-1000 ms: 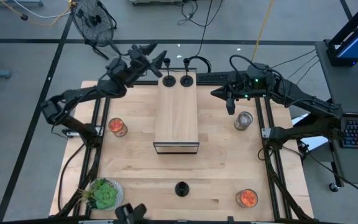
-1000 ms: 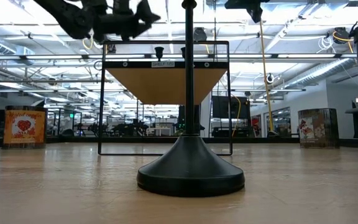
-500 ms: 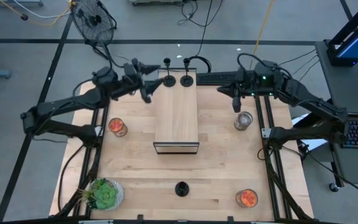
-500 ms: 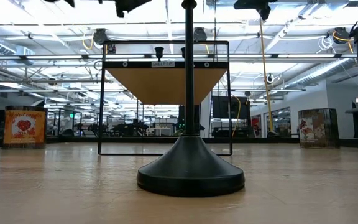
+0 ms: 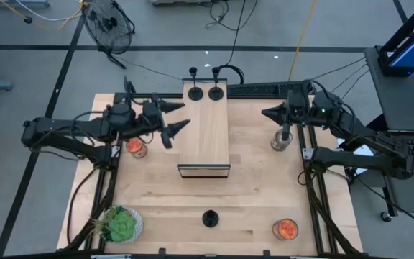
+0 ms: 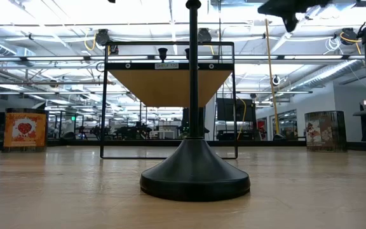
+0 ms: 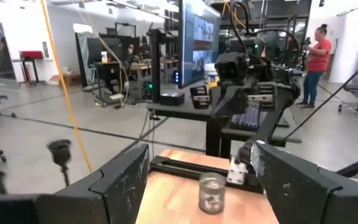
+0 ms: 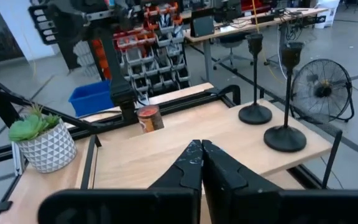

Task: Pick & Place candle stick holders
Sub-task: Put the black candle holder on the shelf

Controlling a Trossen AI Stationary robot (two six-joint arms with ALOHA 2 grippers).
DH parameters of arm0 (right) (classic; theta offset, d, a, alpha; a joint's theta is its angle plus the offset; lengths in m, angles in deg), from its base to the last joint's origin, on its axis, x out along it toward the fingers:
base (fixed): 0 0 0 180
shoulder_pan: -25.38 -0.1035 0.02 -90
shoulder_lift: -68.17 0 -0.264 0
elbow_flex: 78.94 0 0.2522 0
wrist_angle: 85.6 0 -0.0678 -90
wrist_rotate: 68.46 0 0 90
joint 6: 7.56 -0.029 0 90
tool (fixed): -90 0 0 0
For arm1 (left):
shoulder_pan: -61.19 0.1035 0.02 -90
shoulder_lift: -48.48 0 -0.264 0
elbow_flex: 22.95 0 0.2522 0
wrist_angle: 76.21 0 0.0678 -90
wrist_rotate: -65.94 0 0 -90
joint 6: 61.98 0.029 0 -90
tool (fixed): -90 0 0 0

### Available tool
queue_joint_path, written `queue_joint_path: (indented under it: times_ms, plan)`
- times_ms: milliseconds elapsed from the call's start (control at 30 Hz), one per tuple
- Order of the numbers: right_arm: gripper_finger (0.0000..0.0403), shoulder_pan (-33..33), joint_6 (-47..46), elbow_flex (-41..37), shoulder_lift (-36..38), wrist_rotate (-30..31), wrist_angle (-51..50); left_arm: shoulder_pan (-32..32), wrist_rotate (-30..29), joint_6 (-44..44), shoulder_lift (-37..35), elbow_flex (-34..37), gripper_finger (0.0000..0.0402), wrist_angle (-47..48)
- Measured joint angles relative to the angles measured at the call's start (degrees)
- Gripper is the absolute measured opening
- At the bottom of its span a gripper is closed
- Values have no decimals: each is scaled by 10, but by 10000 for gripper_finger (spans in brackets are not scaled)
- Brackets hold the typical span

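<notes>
Two black candle stick holders stand upright on their round bases at the far end of the raised wooden shelf. They also show in the right wrist view. A third holder stands on the table near its front edge, close in the low view. My left gripper hovers open and empty above the shelf's left edge. My right gripper is shut and empty, raised to the right of the shelf.
Glass jars stand at the left, right and front right. A potted plant stands at the front left corner. A black shelf frame carries the board. A person stands far off in the room.
My left gripper has drawn back from the two holders at the shelf's far end toward the table's near edge, staying open and empty. My right gripper has shifted a little toward the table's right edge, still shut. The holders have not moved.
</notes>
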Motion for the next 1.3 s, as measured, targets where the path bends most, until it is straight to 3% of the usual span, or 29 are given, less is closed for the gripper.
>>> queue_joint_path:
  times_ms: [233, 333, 533, 767, 933, 1100, 1300]
  plan:
    - [0, 0, -4, -78, 80, 0, 37, -91, -111, -40, 37, -24, 292, 18]
    - [0, 0, -4, -97, 109, -1, 38, -123, -140, -39, 76, -67, 292, 38]
    - [0, -1, -14, -120, 148, -48, 39, -172, -179, -85, 166, -195, 292, 180]
    - [0, -2, -19, -139, 178, -50, 38, -217, -179, -185, 266, -344, 292, 334]
    - [0, -1, -18, -140, 184, -77, 38, -243, -130, -275, 324, -413, 292, 406]
    - [0, -2, -17, -140, 184, -79, 36, -263, -76, -380, 363, -444, 292, 453]
    - [0, -2, -17, -140, 184, -80, 36, -278, -72, -496, 377, -446, 292, 482]
